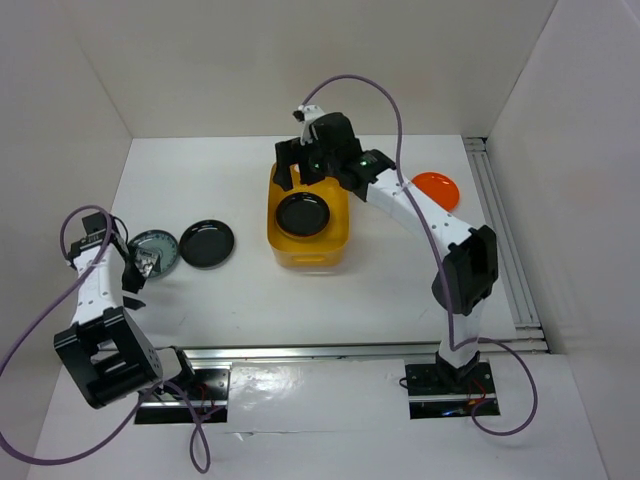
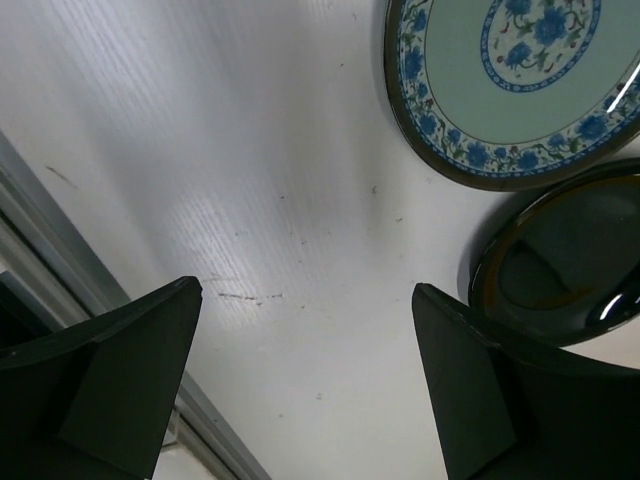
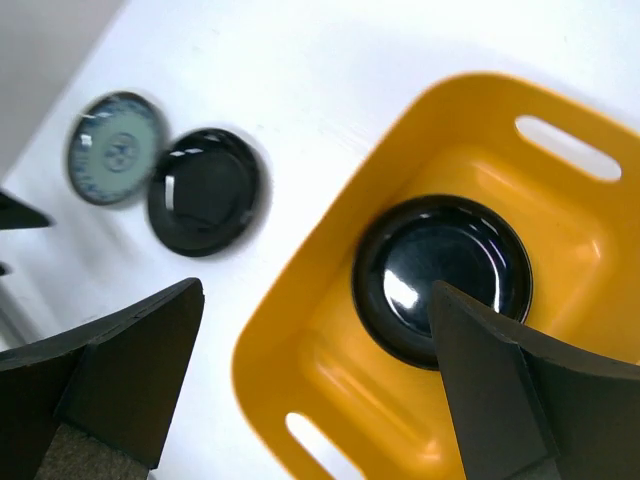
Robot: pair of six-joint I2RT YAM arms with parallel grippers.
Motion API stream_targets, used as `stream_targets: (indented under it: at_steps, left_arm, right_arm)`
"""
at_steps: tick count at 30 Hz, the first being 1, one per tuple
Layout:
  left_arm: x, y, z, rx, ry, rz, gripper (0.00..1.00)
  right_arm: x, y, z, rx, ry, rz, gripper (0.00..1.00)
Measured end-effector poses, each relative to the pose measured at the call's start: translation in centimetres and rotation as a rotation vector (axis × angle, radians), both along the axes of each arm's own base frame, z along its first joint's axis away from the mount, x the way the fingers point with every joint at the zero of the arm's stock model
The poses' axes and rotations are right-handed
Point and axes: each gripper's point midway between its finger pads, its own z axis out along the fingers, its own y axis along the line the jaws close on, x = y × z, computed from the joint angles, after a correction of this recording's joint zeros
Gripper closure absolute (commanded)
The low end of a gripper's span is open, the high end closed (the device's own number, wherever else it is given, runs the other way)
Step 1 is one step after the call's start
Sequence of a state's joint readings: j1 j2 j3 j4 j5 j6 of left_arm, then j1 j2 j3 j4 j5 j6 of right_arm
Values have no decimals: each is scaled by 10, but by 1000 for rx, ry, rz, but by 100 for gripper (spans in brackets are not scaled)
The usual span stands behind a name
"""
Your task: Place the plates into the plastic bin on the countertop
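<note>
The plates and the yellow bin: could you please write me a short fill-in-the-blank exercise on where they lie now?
1. The plate inside the plastic bin is glossy ____.
2. The orange plate lies on the bin's ____ side, by the robot's reckoning.
3. The patterned plate beside the black plate on the countertop has flowers coloured ____.
Missing words: black; right; blue.

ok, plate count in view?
4: black plate in the bin; second black plate and patterned plate left of it; orange plate right of it. More may hide under the first.

One plate (image 1: 303, 213) lies inside the bin (image 1: 310, 252); two plates (image 1: 207, 243) lie left.
</note>
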State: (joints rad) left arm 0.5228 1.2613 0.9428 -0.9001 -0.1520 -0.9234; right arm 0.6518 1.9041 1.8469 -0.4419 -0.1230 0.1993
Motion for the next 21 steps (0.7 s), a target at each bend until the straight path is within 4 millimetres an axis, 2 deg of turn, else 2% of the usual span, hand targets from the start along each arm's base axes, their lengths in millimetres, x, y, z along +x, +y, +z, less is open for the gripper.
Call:
stream_targets:
  at_steps: [4, 8, 15, 21]
  left_arm:
    - [1, 1, -18, 6, -18, 13, 0]
    - [9, 7, -23, 28, -59, 33, 1]
    - [37, 25, -22, 84, -149, 36, 4]
    - [41, 28, -48, 53, -87, 40, 4]
  right_arm:
    - [-15, -3, 40, 62, -48, 57, 0]
    - [-26, -4, 60, 97, -73, 91, 0]
    - [-32, -3, 45, 83, -37, 112, 0]
    - [-31, -4, 45, 78, -40, 108, 0]
